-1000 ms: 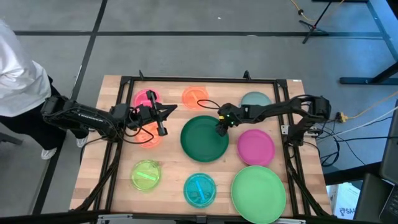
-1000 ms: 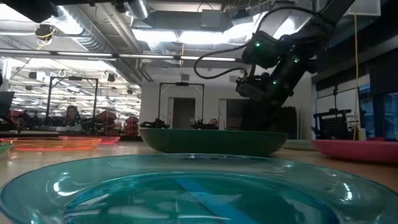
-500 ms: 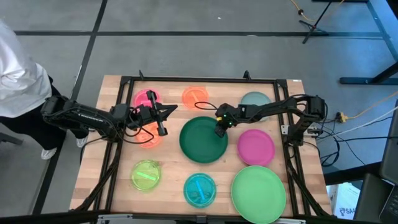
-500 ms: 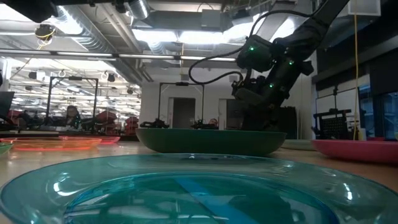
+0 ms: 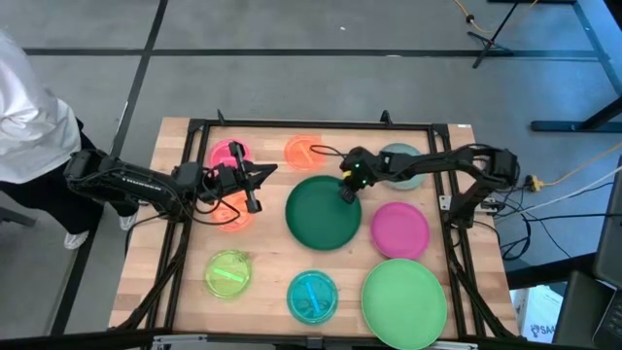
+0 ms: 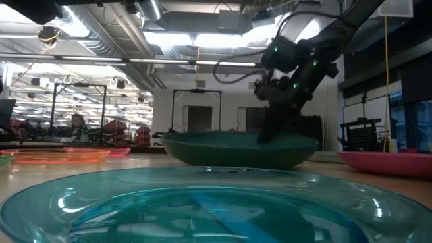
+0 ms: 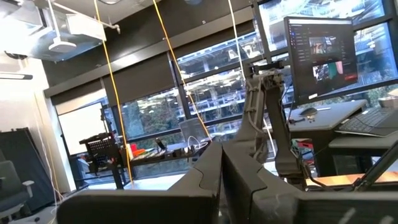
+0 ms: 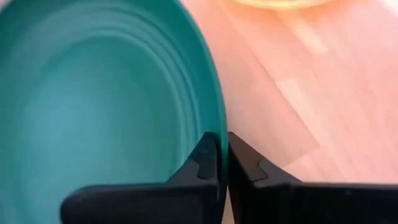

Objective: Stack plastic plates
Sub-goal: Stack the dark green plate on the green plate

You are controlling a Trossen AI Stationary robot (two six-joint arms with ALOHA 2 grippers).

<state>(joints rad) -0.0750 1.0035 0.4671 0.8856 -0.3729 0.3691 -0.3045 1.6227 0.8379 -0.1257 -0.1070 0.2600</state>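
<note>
The dark green plate [image 5: 321, 216] lies at the table's middle. My right gripper [image 5: 347, 189] is shut on its far right rim. Around it lie a grey-blue plate [image 5: 403, 158], a magenta plate [image 5: 399, 230], a light green plate [image 5: 403, 297], and smaller translucent ones: cyan [image 5: 312, 296], yellow-green [image 5: 228, 274], pink [image 5: 226, 156] and orange [image 5: 304, 151]. My left gripper [image 5: 255, 200] is shut and empty, hovering beside another orange plate [image 5: 229, 214] at the left. My right gripper pinches the dark green plate's rim [image 8: 216, 121] at its far right side, one finger [image 8: 200, 163] inside the plate and one outside. The fingers slant down from the table's far right. The plate's bottom [image 6: 236, 162] looks to rest on the table.
A black frame [image 5: 311, 125] runs round the table's edges. The plates lie close together, with bare wood between them at the middle left [image 5: 267, 248]. A person in white [image 5: 24, 107] stands beyond the table's left edge.
My right gripper has closed on the dark green plate's far right rim and taken hold of it. It then drew a little toward the far right. The plate has slid slightly to the right with it.
</note>
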